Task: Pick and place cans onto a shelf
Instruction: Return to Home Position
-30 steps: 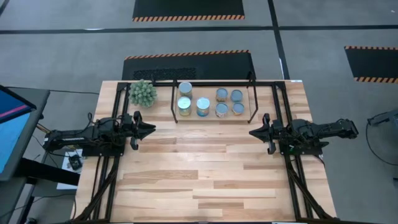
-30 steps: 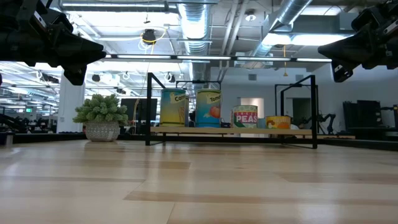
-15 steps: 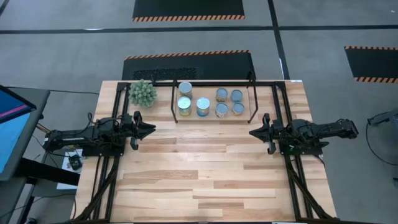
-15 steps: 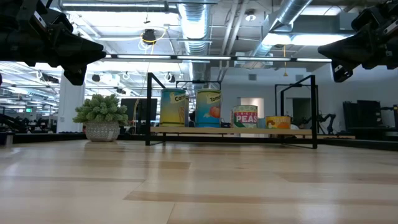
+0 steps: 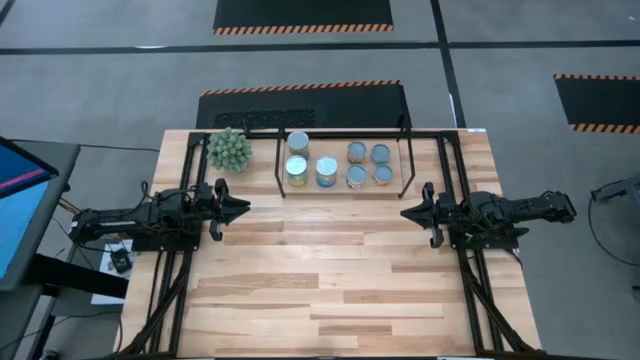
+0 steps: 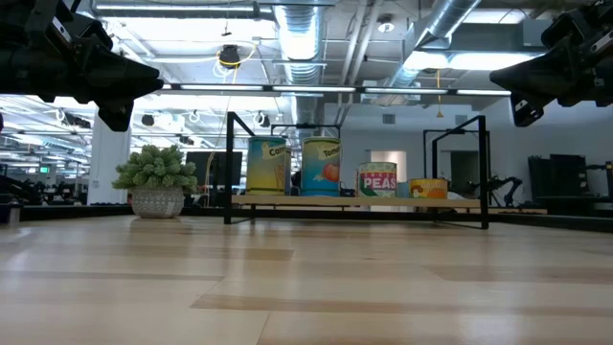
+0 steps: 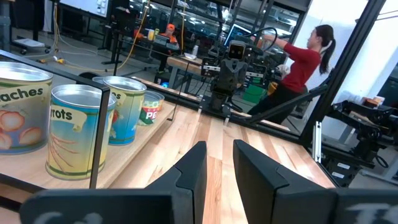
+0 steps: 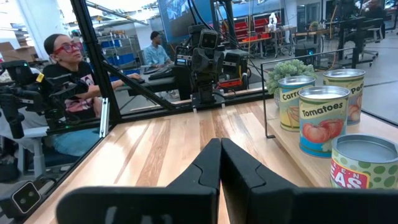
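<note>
**Tin cans [image 5: 327, 171] on the shelf [image 5: 408, 165], both grippers hanging out at the sides**

Seven cans are standing upright on the light wood board of the shelf, which is sitting in the upper middle of the high view, at the far edge of the wooden surface [image 5: 330, 280]. Three cans with wider tops are taking up the board's left part, one behind and two side by side in front. Four smaller ones are forming a tight square toward the right. In the low view the labels are showing carrots, tomatoes and peas, with a squat can at the right end. A spiky green plant [image 5: 229, 150] in a pot is standing just left of the shelf in the high view.

The left gripper [image 5: 246, 207] is hovering above the surface at the mid-left of the high view, pointing inward and well apart from the shelf. Its fingers [image 7: 193, 168] are standing slightly spread, with a narrow gap between them, and are holding nothing. The right gripper [image 5: 404, 213] is hovering at the mid-right, facing the left one, its fingers [image 8: 208, 162] pressed together on nothing.

Beyond the surface, a person in a red top [image 7: 300, 62] is standing in the left wrist view. Two other people [image 8: 65, 87] are showing in the right wrist view.
</note>
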